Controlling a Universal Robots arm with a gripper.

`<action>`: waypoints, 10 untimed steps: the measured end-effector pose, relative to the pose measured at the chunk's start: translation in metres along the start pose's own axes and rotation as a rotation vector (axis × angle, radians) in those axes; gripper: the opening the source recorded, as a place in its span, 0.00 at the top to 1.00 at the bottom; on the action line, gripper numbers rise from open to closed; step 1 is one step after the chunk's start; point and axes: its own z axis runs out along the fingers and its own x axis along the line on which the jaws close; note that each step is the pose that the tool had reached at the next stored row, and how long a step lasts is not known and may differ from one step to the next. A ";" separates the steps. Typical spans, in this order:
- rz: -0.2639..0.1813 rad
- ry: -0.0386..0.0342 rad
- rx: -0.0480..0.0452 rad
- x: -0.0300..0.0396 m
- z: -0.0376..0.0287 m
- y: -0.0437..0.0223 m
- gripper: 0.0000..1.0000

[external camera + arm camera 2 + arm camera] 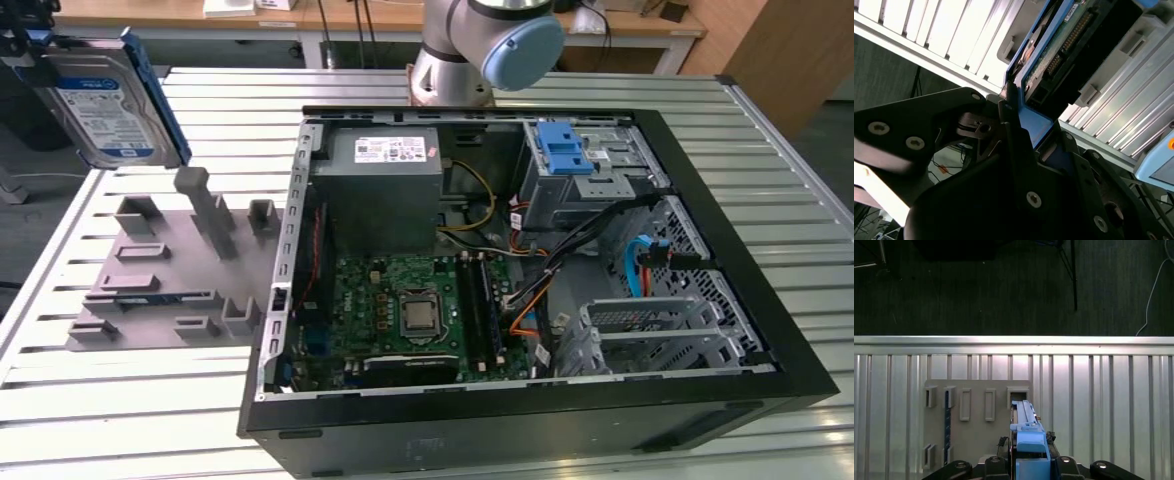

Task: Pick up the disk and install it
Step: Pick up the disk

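Note:
The disk point(104, 98), a silver-grey hard drive with a blue-and-white label and blue side rails, hangs upright in the air at the exterior view's far upper left, above the grey fixture plate point(160, 270). In the second wrist view my gripper point(1036, 127) is shut on the disk point(1064, 40), its black fingers point(1010, 120) clamping a blue rail. The first wrist view shows the disk point(1026, 422) edge-on between the gripper point(1029, 462) parts, over the fixture plate point(976, 440).
An open computer case point(747, 330) lies on the slatted metal table point(134, 400), with a grey power supply point(380, 190), a motherboard point(414, 310) and a metal drive bay topped by a blue latch point(563, 150). The arm's base point(481, 50) stands behind the case.

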 end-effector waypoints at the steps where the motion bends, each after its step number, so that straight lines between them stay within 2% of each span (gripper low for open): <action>1: 0.000 0.0000 0.0000 0.0000 -0.0009 0.0000 0.64; 10: 0.000 0.0000 -0.0001 -0.0003 -0.0092 0.0002 0.64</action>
